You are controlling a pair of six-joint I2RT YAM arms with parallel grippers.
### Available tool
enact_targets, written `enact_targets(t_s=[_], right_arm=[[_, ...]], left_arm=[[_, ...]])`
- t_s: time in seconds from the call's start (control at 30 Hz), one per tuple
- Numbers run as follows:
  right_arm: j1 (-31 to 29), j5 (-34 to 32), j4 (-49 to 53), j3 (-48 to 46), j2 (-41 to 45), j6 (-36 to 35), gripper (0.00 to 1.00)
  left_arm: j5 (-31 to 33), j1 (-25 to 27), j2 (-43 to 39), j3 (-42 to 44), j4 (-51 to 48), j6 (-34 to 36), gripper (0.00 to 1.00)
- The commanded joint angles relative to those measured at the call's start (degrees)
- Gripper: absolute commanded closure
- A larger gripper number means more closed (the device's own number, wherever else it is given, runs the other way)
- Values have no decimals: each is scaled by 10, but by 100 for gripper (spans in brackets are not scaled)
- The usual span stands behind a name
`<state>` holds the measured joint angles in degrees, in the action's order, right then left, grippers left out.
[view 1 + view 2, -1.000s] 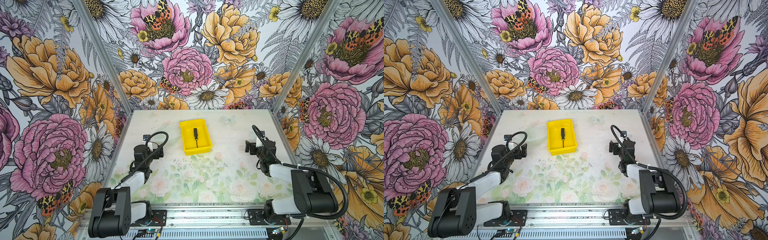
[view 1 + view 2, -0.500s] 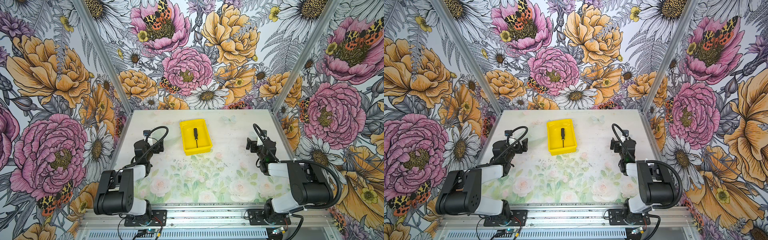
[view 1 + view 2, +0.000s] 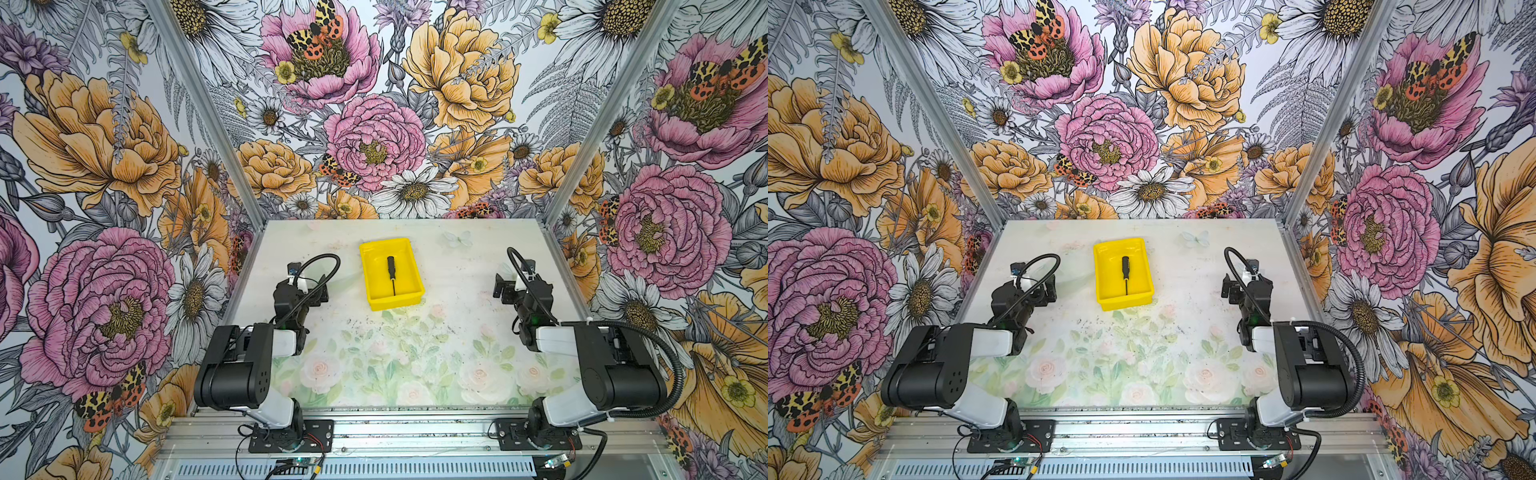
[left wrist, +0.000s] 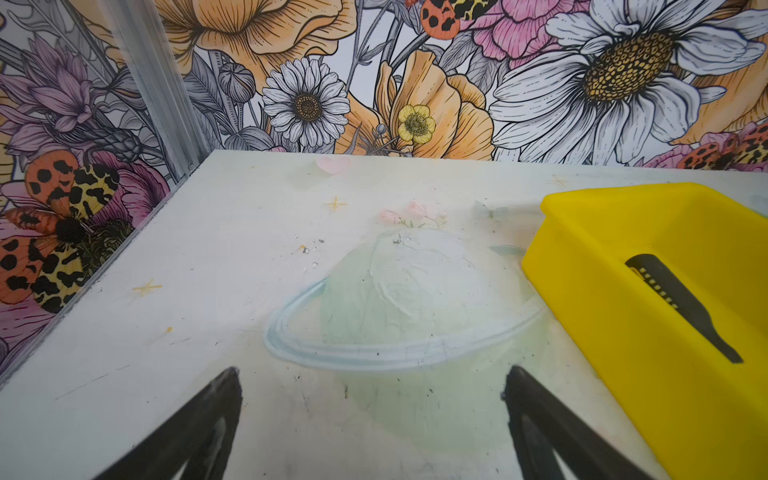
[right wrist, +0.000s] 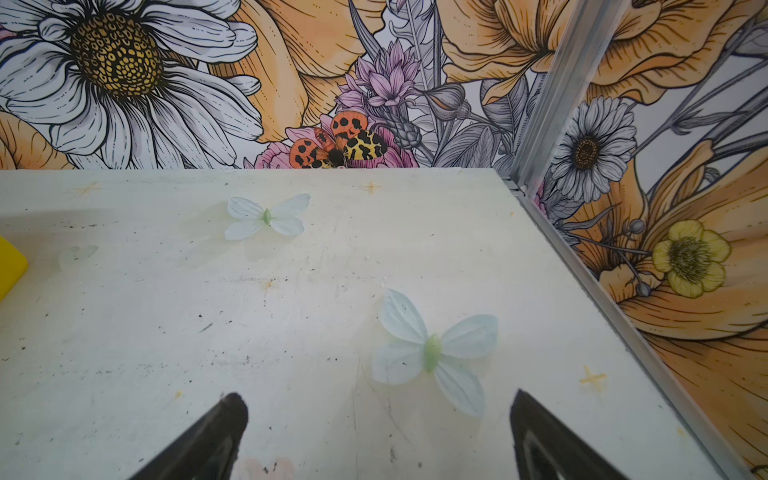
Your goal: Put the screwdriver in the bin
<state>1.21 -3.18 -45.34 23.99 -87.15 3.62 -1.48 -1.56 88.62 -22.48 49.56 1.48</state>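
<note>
Both claws gape empty; screwdriver (image 3: 390, 272) lies inside the bin (image 3: 376, 302).
Only a stray arm swing nudging it could undo this.

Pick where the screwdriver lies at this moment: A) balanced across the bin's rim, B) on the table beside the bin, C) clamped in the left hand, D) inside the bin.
D: in both top views the screwdriver lies flat on the floor of the bin, clear of both arms.

bare table (image 3: 457, 316) around bin (image 3: 376, 301)
</note>
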Motion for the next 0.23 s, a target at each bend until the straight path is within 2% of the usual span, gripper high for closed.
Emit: enact_targets(t_s=[0.0, 0.2], right_arm=[[2, -5, -21, -6, -6, 9, 1], [3, -6, -20, -5, -5, 9, 1]], left_arm=[[14, 2, 1, 5, 34, -3, 1], [13, 1, 1, 5, 30, -4, 1]])
